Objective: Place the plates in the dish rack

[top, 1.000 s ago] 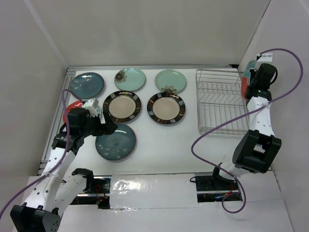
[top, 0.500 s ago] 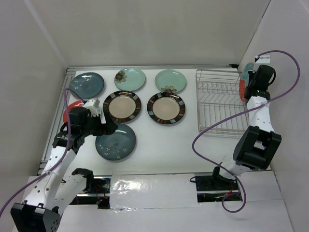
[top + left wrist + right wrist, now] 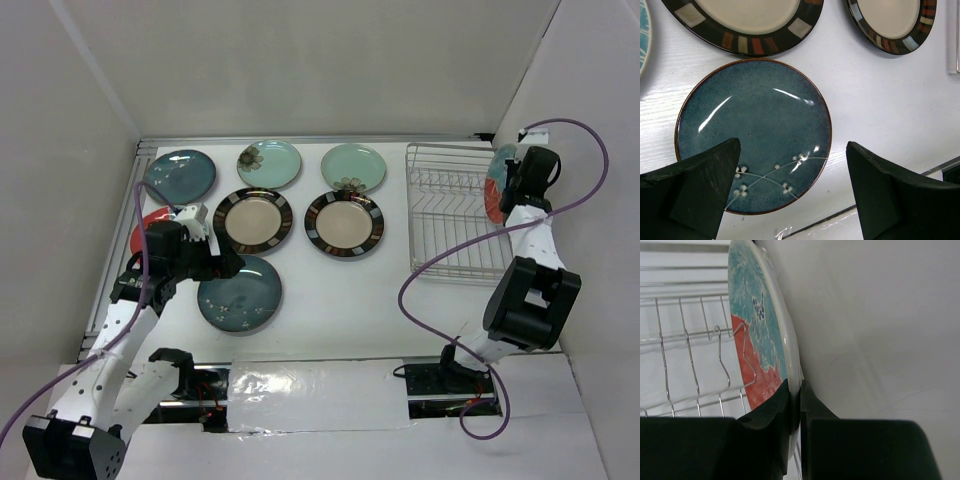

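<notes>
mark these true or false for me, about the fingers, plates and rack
1. The left fingers are open above a dark teal plate. True.
2. The right fingers hold nothing. False: they are shut on the rim of a red and teal plate, which stands on edge.
3. The dish rack is full of plates. False: its dividers look bare in the top view; only the held plate is there, at its right side.
4. Two striped-rim plates lie flat side by side on the table. True.
</notes>
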`<action>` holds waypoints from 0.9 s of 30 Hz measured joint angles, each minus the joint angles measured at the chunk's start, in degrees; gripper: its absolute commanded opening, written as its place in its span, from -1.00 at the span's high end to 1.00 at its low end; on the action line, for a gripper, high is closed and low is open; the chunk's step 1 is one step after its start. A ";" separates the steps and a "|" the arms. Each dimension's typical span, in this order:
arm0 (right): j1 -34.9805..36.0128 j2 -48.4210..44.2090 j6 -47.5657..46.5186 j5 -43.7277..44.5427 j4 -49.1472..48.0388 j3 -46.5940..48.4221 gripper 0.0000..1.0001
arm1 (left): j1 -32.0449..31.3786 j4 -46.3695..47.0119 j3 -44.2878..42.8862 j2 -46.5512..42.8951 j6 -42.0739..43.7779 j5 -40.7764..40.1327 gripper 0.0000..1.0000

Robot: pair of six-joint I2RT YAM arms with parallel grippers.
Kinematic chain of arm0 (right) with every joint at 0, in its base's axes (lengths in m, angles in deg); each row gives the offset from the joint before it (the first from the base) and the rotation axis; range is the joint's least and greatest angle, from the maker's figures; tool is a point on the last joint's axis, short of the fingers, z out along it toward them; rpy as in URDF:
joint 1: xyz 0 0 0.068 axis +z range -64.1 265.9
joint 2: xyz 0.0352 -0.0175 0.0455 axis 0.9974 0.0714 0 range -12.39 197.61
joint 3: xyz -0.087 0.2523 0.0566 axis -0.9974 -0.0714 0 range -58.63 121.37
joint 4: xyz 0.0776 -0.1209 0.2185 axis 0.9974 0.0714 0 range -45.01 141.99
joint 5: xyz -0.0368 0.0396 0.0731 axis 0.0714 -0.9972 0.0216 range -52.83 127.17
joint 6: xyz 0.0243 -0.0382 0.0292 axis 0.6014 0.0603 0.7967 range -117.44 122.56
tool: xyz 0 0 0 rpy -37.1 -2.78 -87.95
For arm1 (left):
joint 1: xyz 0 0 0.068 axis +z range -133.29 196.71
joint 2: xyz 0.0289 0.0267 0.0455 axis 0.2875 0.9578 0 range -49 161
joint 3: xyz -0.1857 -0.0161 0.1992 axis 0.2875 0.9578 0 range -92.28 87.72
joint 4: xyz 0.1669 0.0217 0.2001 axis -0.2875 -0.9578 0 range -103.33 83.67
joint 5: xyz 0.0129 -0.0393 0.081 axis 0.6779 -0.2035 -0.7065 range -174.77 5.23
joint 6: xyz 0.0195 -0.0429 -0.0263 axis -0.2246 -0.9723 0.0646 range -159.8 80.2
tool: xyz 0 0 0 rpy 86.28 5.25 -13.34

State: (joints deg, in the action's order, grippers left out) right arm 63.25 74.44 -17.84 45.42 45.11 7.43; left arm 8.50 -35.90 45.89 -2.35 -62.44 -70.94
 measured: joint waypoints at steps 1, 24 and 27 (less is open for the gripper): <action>0.00 0.09 0.26 -0.09 -0.31 -0.24 0.94 | 0.00 0.00 0.00 0.00 0.00 0.00 -0.99; 13.29 -8.24 16.63 -6.40 9.25 15.54 -0.45 | 0.00 -0.11 0.00 -1.03 -0.07 -0.90 -0.99; 21.73 -12.83 23.28 -11.52 12.28 14.47 -0.58 | 0.00 -0.22 0.00 -0.68 -0.13 -1.53 -0.99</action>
State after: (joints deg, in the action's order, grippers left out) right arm 84.98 61.61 5.44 33.90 57.39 21.90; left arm 8.50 -36.11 45.89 -3.02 -62.57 -72.47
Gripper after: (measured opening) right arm 0.757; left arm 0.995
